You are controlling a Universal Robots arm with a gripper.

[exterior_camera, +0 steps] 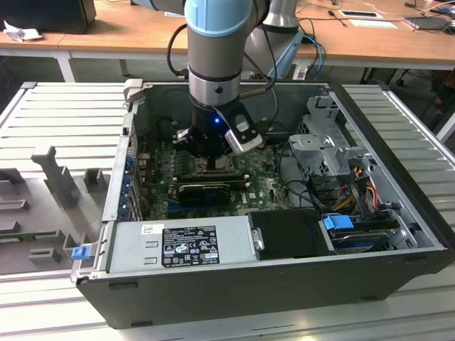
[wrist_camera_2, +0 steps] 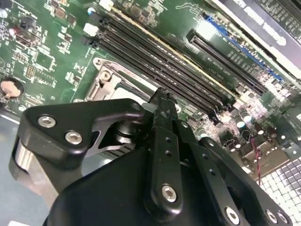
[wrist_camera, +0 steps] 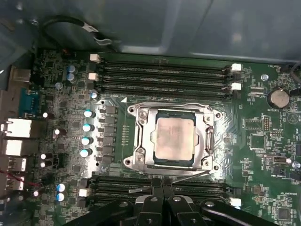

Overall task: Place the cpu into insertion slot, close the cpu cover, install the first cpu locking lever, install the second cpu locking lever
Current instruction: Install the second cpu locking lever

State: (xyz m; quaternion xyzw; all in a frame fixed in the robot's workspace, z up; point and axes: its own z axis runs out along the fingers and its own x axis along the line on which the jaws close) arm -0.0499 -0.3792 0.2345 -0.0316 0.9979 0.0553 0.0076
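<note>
The cpu [wrist_camera: 175,140], with a silvery square top, lies in the insertion slot [wrist_camera: 175,164]. The cpu cover [wrist_camera: 141,141], a silver frame, lies flat around the chip. One thin lever [wrist_camera: 169,104] runs straight along the socket's far edge. Another lever [wrist_camera: 188,177] slants along the edge nearest my gripper [wrist_camera: 162,180], whose black fingers are shut together, their tips right at this wire. In the second wrist view the gripper [wrist_camera_2: 162,94] hangs just over the socket's metal corner [wrist_camera_2: 107,81]. In the exterior view my arm [exterior_camera: 213,106] reaches down into the case over the board.
Long black memory slots [wrist_camera: 162,70] flank the socket on two sides. A black expansion card [exterior_camera: 203,192] lies near the socket. The grey power supply [exterior_camera: 178,245] fills the front of the case, and a drive cage [exterior_camera: 327,138] with cables [exterior_camera: 355,181] stands at the exterior view's right.
</note>
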